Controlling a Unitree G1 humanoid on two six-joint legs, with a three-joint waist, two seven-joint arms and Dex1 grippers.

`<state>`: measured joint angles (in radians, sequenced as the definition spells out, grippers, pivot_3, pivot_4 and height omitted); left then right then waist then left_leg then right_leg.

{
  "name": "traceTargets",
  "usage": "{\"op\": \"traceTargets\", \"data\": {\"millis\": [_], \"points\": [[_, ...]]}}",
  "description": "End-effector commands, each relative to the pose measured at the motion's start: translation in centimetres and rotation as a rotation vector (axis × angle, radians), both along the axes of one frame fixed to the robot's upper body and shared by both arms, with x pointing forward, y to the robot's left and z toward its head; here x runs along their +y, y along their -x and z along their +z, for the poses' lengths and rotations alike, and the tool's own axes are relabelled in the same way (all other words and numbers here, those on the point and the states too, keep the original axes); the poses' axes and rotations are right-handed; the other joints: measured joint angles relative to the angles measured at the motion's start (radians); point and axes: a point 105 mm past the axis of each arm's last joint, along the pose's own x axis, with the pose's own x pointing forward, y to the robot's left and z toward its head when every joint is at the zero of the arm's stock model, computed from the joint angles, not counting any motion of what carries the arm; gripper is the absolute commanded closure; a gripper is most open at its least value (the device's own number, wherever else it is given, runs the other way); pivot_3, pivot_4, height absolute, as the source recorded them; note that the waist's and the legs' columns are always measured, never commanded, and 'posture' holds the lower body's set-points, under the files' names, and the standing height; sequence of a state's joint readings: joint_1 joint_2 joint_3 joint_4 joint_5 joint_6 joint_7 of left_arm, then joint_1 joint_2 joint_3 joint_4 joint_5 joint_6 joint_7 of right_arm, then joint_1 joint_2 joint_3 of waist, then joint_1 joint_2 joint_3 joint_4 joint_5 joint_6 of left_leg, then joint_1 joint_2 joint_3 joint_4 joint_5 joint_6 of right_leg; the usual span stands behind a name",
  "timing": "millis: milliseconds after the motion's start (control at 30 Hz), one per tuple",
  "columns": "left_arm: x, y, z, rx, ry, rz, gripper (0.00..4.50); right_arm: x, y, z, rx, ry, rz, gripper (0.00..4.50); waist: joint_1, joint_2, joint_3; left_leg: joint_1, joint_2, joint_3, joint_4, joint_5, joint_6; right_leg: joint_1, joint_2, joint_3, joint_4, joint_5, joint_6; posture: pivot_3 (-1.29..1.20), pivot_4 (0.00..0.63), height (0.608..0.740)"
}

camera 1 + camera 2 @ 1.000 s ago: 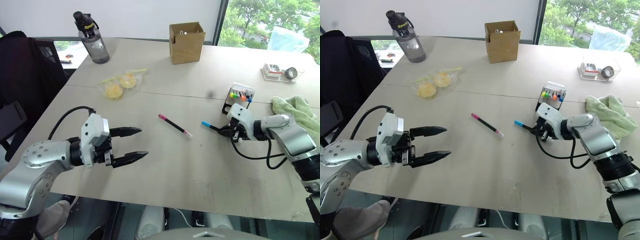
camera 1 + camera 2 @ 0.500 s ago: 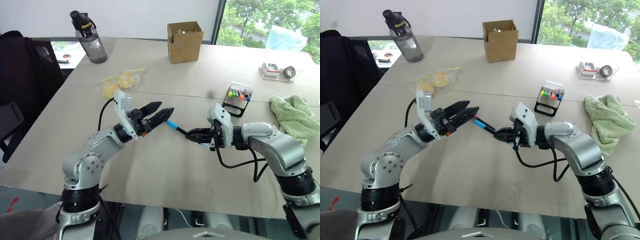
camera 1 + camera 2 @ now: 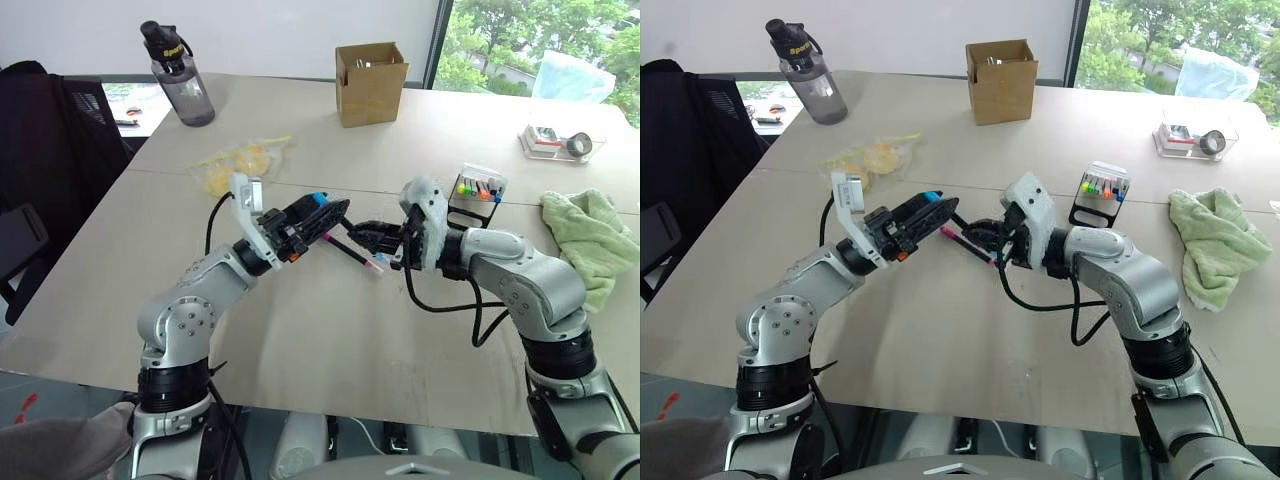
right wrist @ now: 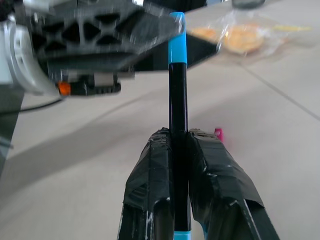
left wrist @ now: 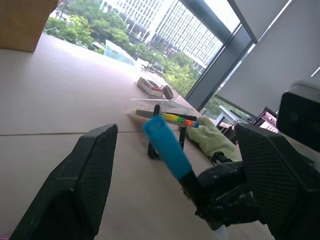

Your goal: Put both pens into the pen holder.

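Blue pen (image 4: 177,110): thin black barrel, light blue ends; held above the table, mid-front, between the two grippers.
Right gripper (image 4: 180,150): fingers pressed together on the blue pen's barrel, a light blue end showing at their base; the far blue end reaches out toward the left gripper.
Left gripper (image 5: 175,165): fingers spread wide, one on each side of the blue pen's light blue end; in the left wrist view neither pad touches it.
Pink pen (image 3: 349,250): black barrel, pink-magenta ends; lying flat on the table, slantwise, just below and behind the meeting grippers.
Holder (image 3: 477,195): small black slanted rack with clear top and a row of coloured caps; on the table to the right of the right gripper, close behind its wrist.
Table (image 3: 330,340): pale top; a wide bare stretch lies between the grippers and the near edge.
Towel (image 3: 590,235): green, crumpled, right of the holder, near the right edge.
Box (image 3: 372,83): brown cardboard, open top, far centre.
Bottle (image 3: 182,75): dark, far left.
Bag (image 3: 240,165): clear, yellow contents, behind the left gripper.
Tray (image 3: 563,144): clear, far right.
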<state>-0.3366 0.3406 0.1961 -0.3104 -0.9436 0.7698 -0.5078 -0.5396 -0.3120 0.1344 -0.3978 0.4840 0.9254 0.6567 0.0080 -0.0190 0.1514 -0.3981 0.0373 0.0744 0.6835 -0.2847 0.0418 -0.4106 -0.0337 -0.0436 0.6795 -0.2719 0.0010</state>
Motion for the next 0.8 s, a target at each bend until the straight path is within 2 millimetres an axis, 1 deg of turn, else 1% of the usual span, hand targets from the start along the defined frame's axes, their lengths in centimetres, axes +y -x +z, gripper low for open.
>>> {"op": "traceTargets", "data": {"millis": [33, 133, 233, 333, 400, 433, 467, 533, 567, 600, 633, 667, 700, 767, 800], "points": [[-0.2, 0.1, 1.2, -0.045, 0.037, -0.006, 0.67, 0.3, 0.8, 1.9, -0.076, -0.056, 0.020, 4.50, 0.000, 0.000, 0.000, 0.000, 0.000, 0.000, 0.000, 0.000, 0.000, 0.000, 0.000, 0.000, 0.000, 0.000, 0.000, 0.00, 0.150, 0.739], [-0.2, -0.2, 1.5, -0.047, 0.056, -0.003, 0.67, 0.4, 0.7, 2.0, -0.084, -0.067, 0.018, 4.50, 0.000, 0.000, 0.000, 0.000, 0.000, 0.000, 0.000, 0.000, 0.000, 0.000, 0.000, 0.000, 0.000, 0.000, 0.000, 0.00, 0.150, 0.739], [-0.2, -0.3, 2.0, -0.062, 0.073, -0.011, 1.41, 0.6, 0.7, 2.1, -0.088, -0.069, 0.020, 4.50, 0.000, 0.000, 0.000, 0.000, 0.000, 0.000, 0.000, 0.000, 0.000, 0.000, 0.000, 0.000, 0.000, 0.000, 0.000, 0.00, 0.150, 0.739], [-0.3, -0.3, 2.3, -0.072, 0.083, -0.023, 2.84, 0.6, 0.7, 2.1, -0.093, -0.071, 0.023, 4.50, 0.000, 0.000, 0.000, 0.000, 0.000, 0.000, 0.000, 0.000, 0.000, 0.000, 0.000, 0.000, 0.000, 0.000, 0.000, 0.00, 0.150, 0.739], [-0.4, -0.3, 2.4, -0.074, 0.077, -0.024, 3.87, 0.6, 0.6, 2.2, -0.096, -0.072, 0.021, 4.50, -0.001, 0.000, 0.000, 0.000, 0.000, 0.000, 0.000, 0.000, 0.000, 0.000, 0.000, 0.000, 0.000, 0.000, 0.000, 0.00, 0.150, 0.739], [-0.4, -0.4, 2.4, -0.075, 0.070, -0.024, 4.27, 0.6, 0.6, 2.2, -0.097, -0.070, 0.020, 4.50, -0.001, 0.000, 0.000, 0.000, 0.000, 0.000, 0.000, 0.000, 0.000, 0.000, 0.000, 0.000, 0.000, 0.000, 0.000, 0.00, 0.150, 0.739], [-0.5, -0.4, 2.5, -0.085, 0.055, -0.031, 4.46, 0.5, 0.5, 2.2, -0.103, -0.062, 0.019, 4.50, -0.001, 0.000, 0.000, 0.000, 0.000, 0.000, 0.000, 0.000, 0.000, 0.000, 0.000, 0.000, 0.000, 0.000, 0.000, 0.00, 0.150, 0.739], [-0.5, -0.5, 2.8, -0.103, 0.025, -0.044, 4.46, 0.5, 0.4, 2.2, -0.121, -0.040, 0.016, 4.50, -0.001, 0.000, 0.000, 0.000, 0.000, 0.000, 0.000, 0.000, 0.000, 0.000, 0.000, 0.000, 0.000, 0.000, 0.000, 0.00, 0.150, 0.739], [-0.7, -0.5, 3.0, -0.120, -0.002, -0.056, 4.50, 0.4, 0.1, 2.1, -0.121, -0.026, -0.003, 3.50, -0.001, 0.000, 0.000, 0.000, 0.000, 0.000, 0.000, 0.000, 0.000, 0.000, 0.000, 0.000, 0.000, 0.000, 0.000, 0.00, 0.150, 0.739], [-0.7, -0.5, 3.1, -0.131, -0.021, -0.064, 4.50, 0.3, -0.1, 2.0, -0.119, -0.018, -0.016, 3.11, -0.002, 0.000, 0.000, 0.000, 0.000, 0.000, 0.000, 0.000, 0.000, 0.000, 0.000, 0.000, 0.000, 0.000, 0.000, 0.00, 0.150, 0.739], [-0.9, -0.6, 3.4, -0.159, -0.052, -0.080, 4.50, 0.2, -0.2, 1.5, -0.088, 0.015, -0.025, 2.59, -0.002, 0.000, 0.000, 0.000, 0.000, 0.000, 0.000, 0.000, 0.000, 0.000, 0.001, 0.000, 0.000, 0.000, 0.000, 0.00, 0.150, 0.739], [-1.1, -0.6, 3.8, -0.202, -0.088, -0.102, 4.50, 0.1, -0.2, 1.1, -0.056, 0.037, -0.038, 2.27, -0.003, 0.000, 0.000, 0.000, 0.000, 0.000, 0.000, 0.000, 0.000, 0.000, 0.001, 0.000, 0.000, 0.000, 0.000, 0.00, 0.150, 0.739], [-1.3, -0.6, 4.0, -0.253, -0.147, -0.124, 4.50, 0.1, -0.3, 0.8, -0.017, 0.049, -0.048, 1.78, -0.003, 0.000, 0.000, 0.000, 0.000, 0.000, 0.000, 0.000, 0.000, 0.000, 0.001, 0.000, 0.000, 0.000, 0.000, 0.00, 0.150, 0.739], [-1.8, -0.6, 3.7, -0.320, -0.248, -0.166, 4.50, 0.1, -0.2, 0.7, 0.022, 0.065, -0.050, 1.08, -0.002, 0.000, 0.000, 0.000, 0.000, 0.000, 0.000, 0.000, 0.000, 0.000, 0.001, 0.000, -0.001, 0.000, 0.000, 0.00, 0.150, 0.739], [-2.1, -0.5, 3.5, -0.356, -0.293, -0.199, 4.50, 0.1, -0.1, 0.7, 0.032, 0.081, -0.045, 1.08, -0.002, 0.000, 0.001, 0.000, 0.000, 0.000, 0.000, 0.000, 0.000, 0.000, 0.001, 0.000, -0.001, 0.000, 0.000, 0.00, 0.150, 0.739]]}}
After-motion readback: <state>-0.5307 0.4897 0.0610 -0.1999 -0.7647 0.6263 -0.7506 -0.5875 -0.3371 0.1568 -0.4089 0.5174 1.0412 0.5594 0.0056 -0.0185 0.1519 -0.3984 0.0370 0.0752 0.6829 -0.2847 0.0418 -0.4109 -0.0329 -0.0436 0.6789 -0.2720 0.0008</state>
